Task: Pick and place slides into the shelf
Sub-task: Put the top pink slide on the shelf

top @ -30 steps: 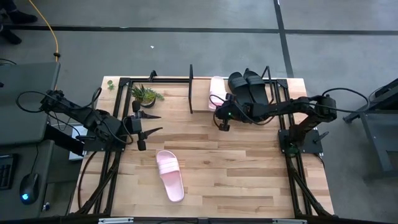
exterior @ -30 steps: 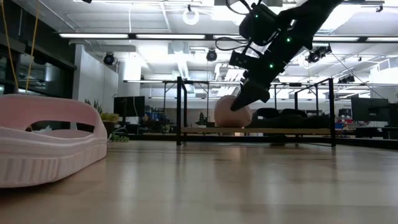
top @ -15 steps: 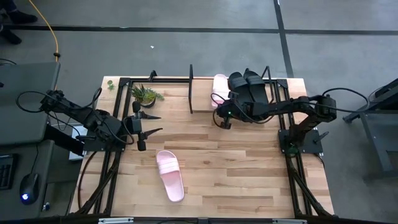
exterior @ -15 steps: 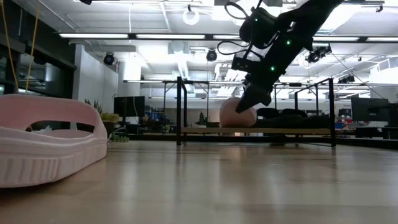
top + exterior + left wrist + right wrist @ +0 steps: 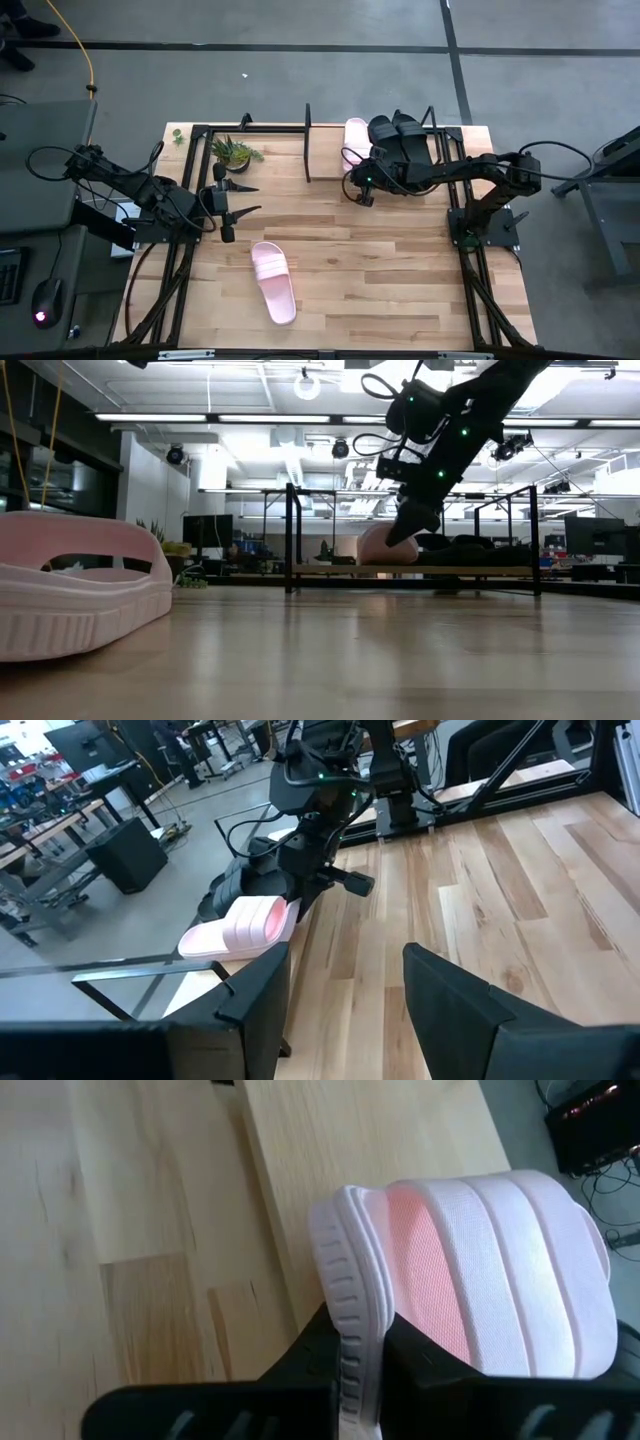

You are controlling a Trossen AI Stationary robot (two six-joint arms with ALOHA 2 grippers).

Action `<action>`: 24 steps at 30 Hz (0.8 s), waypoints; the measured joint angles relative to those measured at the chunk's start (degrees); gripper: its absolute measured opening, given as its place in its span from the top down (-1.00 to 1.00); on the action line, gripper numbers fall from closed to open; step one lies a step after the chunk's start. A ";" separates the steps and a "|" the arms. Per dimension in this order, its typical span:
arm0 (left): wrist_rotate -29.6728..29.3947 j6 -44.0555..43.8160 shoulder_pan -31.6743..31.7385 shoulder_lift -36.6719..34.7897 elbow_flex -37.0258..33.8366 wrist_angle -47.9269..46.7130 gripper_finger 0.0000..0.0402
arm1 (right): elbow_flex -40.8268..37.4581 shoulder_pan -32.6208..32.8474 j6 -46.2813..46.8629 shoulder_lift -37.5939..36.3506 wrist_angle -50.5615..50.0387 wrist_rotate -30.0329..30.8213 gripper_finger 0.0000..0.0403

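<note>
One pale pink slide [image 5: 354,140] is over the shelf [image 5: 322,150], just left of two black slides [image 5: 397,138] that lie side by side on its board. My right gripper [image 5: 358,178] is shut on this pink slide's near end; the low view shows the pair [image 5: 385,548] at the shelf board [image 5: 460,569]. A second pink slide [image 5: 273,281] lies sole down on the table toward the near edge. My left gripper [image 5: 243,197] waits open at the table's left, holding nothing. My right gripper pinches the pink slide's sole at its near end, the ribbed edge [image 5: 348,1342] running between the two fingers. The fingers slant down from the table's near side, along the slide. The strap end [image 5: 500,1270] points away over the shelf board; whether it rests there I cannot tell.
A small potted plant [image 5: 233,153] stands at the far left of the table. The shelf's black upright rods [image 5: 290,535] rise at its left end. Bare tabletop lies between the shelf and the near pink slide [image 5: 70,595].
My right gripper has carried the pink slide a little toward the table's right edge along the shelf, closer to the black slides, and has tipped slightly downward. The slide now lies straighter beside them. The left arm has kept still.
</note>
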 joint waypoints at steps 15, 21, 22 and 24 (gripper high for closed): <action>0.01 -0.30 0.00 0.00 0.00 0.00 0.12 | 0.00 -0.07 0.22 0.02 -3.34 0.46 0.75; 0.01 -0.28 0.00 0.00 0.00 -0.02 0.12 | 0.27 -0.07 -0.06 0.02 -4.27 0.04 0.74; 0.01 -0.28 0.00 0.00 0.00 -0.01 0.12 | 0.49 -0.08 -0.41 0.02 -4.57 -0.18 0.74; 0.01 -0.28 0.00 0.00 0.00 0.00 0.12 | 0.55 -0.11 -0.90 0.02 -4.60 -0.47 0.74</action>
